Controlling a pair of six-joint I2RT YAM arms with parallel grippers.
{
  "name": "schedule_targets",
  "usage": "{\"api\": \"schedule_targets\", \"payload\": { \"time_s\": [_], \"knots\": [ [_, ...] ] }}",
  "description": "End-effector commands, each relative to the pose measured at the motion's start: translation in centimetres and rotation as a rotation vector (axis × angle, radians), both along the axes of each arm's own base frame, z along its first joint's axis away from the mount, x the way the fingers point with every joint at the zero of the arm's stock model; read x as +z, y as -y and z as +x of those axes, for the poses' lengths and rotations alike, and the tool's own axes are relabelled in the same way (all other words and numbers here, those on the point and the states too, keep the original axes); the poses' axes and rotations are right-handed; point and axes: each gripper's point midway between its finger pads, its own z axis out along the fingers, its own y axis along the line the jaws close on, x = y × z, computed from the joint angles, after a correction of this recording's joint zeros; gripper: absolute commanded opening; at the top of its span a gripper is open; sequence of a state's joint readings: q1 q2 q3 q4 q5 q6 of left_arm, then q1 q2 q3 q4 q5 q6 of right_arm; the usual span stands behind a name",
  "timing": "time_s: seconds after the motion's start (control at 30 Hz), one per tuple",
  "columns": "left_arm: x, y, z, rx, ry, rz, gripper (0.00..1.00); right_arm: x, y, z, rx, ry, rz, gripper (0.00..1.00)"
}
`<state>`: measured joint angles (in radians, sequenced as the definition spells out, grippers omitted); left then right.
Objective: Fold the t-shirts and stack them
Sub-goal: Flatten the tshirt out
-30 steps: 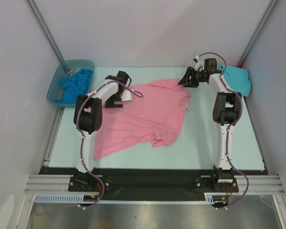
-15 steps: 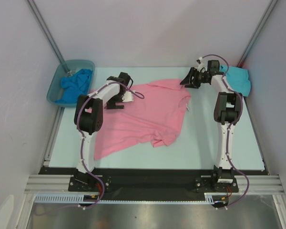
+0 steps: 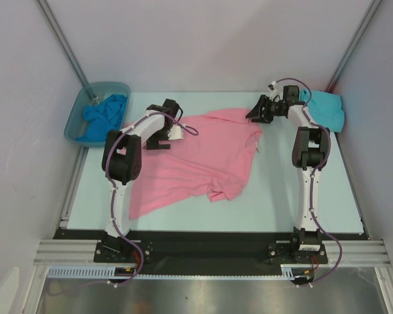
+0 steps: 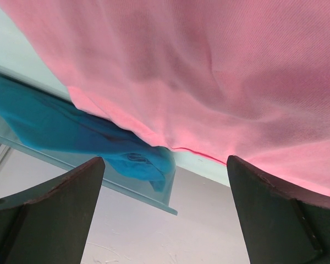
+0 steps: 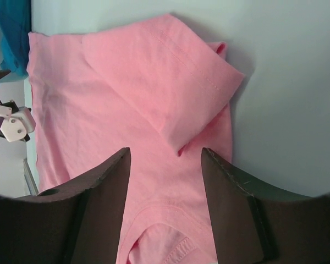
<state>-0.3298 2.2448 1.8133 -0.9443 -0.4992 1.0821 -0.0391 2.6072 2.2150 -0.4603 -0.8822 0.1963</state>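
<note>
Here, left arm: elbow raised, forearm reaching to the 10 o'clock edge of the pink t-shirt (image 3: pixel 203 157).
Left pincer (image 3: pixel 160 139): spread wide, released, close over the pink cloth.
Right arm: stretched far out, wrist turned toward 9 o'clock.
Right pincer (image 3: pixel 254 112): partly spread, grasping nothing, above the pink sleeve at 1 o'clock.
Turquoise t-shirt (image 3: pixel 327 108): tabletop (image 3: pixel 281 190) corner, 2 o'clock.
Blue t-shirt (image 3: pixel 105 114): inside the tub (image 3: pixel 74 124), 10 o'clock.

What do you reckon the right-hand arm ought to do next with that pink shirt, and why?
Probably lower the right pincer onto the folded-over sleeve of the pink t-shirt and close: its jaws stand open, pointed at that sleeve, gripping nothing.
</note>
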Motion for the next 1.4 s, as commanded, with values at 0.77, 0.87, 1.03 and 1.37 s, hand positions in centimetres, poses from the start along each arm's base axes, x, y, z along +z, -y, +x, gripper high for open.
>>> {"api": "schedule_targets", "payload": {
  "time_s": [0.77, 0.87, 1.03, 1.37],
  "knots": [
    [2.3, 0.3, 0.6, -0.004, 0.057, -0.007, 1.0, 4.9, -5.1, 0.3, 0.133, 0.177, -0.038, 0.0],
    [2.2, 0.4, 0.6, -0.001, 0.056, -0.015, 1.0, 6.2, -5.3, -0.2, 0.163, 0.223, -0.08, 0.0],
    [2.0, 0.6, 0.5, 0.002, 0.053, -0.023, 1.0, 8.1, -5.9, -0.8, 0.202, 0.288, -0.127, 0.0],
    [2.3, 0.8, 1.1, -0.007, 0.065, -0.028, 1.0, 8.5, -6.8, -5.1, 0.402, 0.349, -0.262, 0.0]
  ]
}}
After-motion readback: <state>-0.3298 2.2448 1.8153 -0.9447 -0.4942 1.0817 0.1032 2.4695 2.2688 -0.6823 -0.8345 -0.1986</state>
